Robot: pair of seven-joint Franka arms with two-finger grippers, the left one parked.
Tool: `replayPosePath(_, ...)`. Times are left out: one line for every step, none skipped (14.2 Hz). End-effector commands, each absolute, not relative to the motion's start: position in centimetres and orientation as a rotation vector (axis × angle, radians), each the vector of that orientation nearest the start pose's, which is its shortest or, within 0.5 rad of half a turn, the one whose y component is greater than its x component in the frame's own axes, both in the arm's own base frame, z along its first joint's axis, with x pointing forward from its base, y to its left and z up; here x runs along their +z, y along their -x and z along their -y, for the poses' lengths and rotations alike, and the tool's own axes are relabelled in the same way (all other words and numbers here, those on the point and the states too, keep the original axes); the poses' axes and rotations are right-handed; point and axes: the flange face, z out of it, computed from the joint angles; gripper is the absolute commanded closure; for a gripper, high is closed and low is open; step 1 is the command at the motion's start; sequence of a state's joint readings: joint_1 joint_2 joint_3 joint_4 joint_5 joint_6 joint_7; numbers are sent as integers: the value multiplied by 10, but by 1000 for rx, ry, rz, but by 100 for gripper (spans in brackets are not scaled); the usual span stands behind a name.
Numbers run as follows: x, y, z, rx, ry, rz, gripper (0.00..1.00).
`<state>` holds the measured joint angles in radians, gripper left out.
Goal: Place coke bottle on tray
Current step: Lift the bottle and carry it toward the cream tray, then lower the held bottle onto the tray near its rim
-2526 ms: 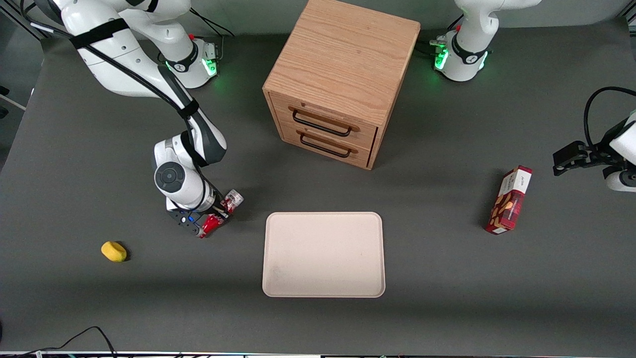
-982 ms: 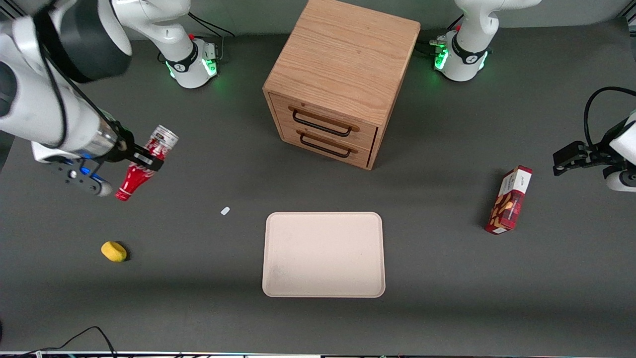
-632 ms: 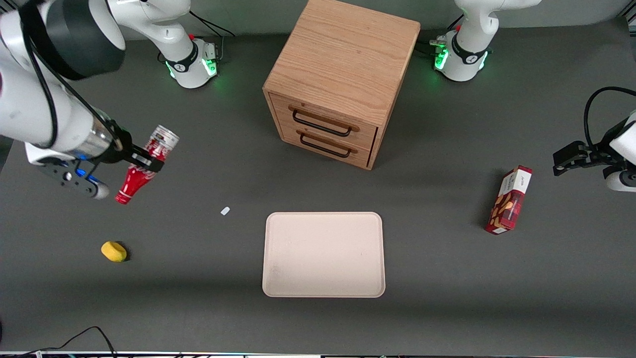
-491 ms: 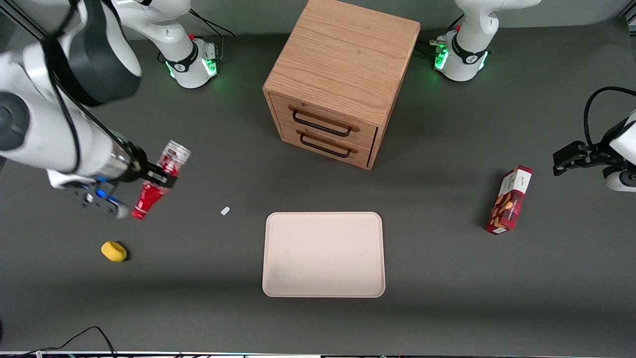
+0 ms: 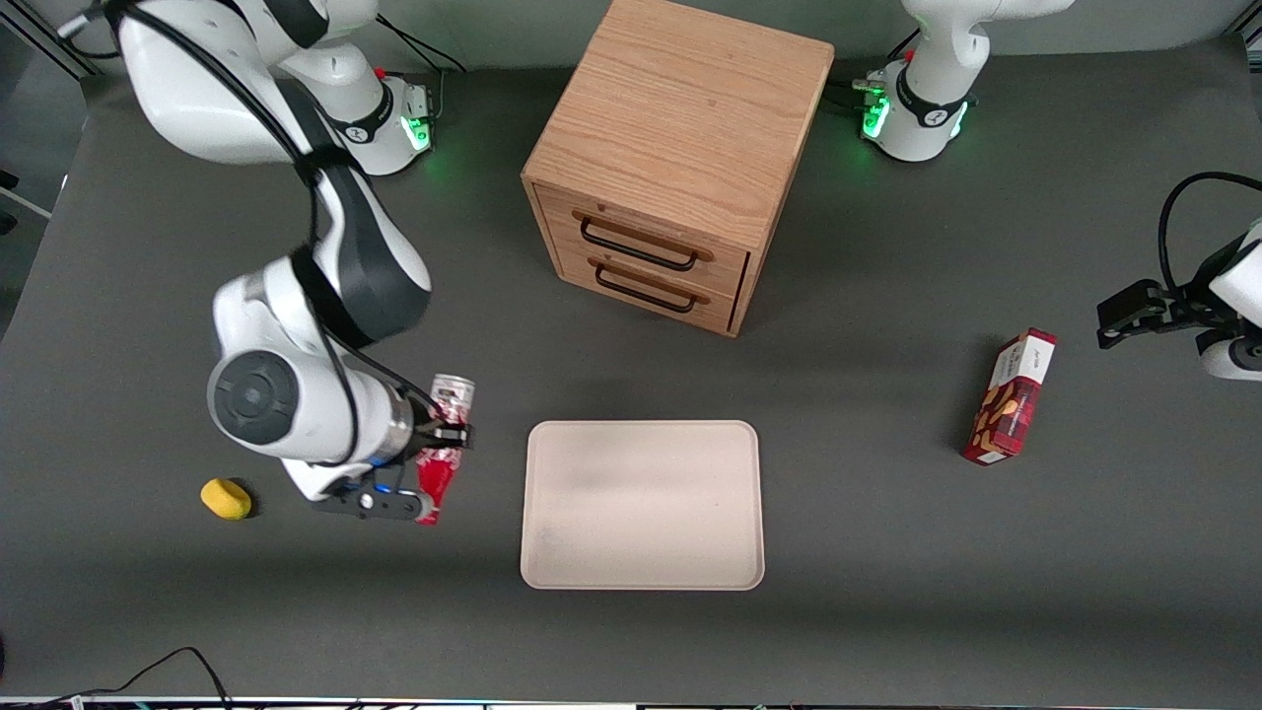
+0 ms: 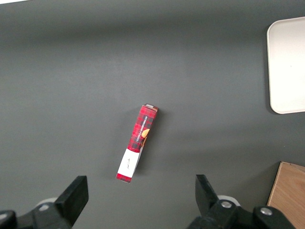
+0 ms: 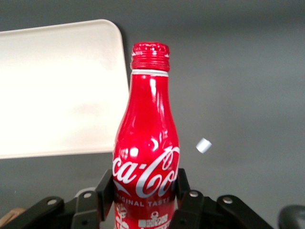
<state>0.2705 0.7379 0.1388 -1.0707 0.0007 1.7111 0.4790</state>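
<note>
coke bottle (image 7: 147,143), glossy, in gripper (image 7: 145,191)

i see a red bottle (image 7: 147,148) with white script, held in my black gripper (image 7: 145,193). the tray (image 5: 642,505) is cream; the table (image 5: 887,552) is dark grey.

Dark grey matte table (image 5: 887,552) filled nearly the whole view; light-oak cabinet (image 5: 680,168) stood on it, turned at a slight angle; two drawers in the cabinet's front, upper handle (image 5: 641,247) and lower handle (image 5: 646,291) both dark metal; lighting was soft and overhead, with a diffuse shadow on the table in front of the cabinet; black cable (image 5: 148,671) lay at the table edge, nearer the front camera than the cabinet.
</note>
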Motion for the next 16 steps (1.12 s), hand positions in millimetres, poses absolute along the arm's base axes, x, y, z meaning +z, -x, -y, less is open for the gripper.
replayPosePath(348,-700,-301,165,3081,-61,100)
replayPosePath(328,-699,-313,157,3086,-38,100)
replayPosePath(311,-699,-320,150,3088,-27,100)
replayPosePath(294,-696,-330,151,3092,-11,100)
replayPosePath(277,-692,-342,154,3103,14,100)
replayPosePath(271,-693,-342,139,3112,18,100)
replayPosePath(262,-693,-343,134,3112,19,100)
replayPosePath(253,-691,-350,132,3112,33,100)
replayPosePath(246,-692,-353,109,3104,36,100)
replayPosePath(238,-693,-354,94,3099,39,100)
replayPosePath(236,-694,-355,72,3094,36,100)
replayPosePath(232,-696,-355,57,3090,36,100)
replayPosePath(227,-700,-350,24,3094,24,100)
replayPosePath(219,-704,-347,-3,3092,17,100)
replayPosePath(214,-704,-346,-10,3090,15,100)
replayPosePath(213,-704,-346,-10,3090,15,100)
